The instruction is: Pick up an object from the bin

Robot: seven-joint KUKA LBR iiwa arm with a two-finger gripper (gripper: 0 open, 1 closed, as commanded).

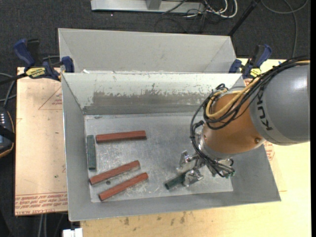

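Observation:
My gripper (191,175) is low over the bin floor, right of the middle and near the front wall. A short dark green bar (173,183) lies flat there, and its right end runs in under the gripper. Whether the gripper has hold of the bar I cannot tell. The nearest other thing is a reddish-brown bar (123,186), lying slanted to the left of the green one.
Two more reddish-brown bars (114,172) (121,137) lie in the left half of the bin. A short dark green bar (91,152) lies along the left wall. The arm's orange cover and cables hang over the bin's right part.

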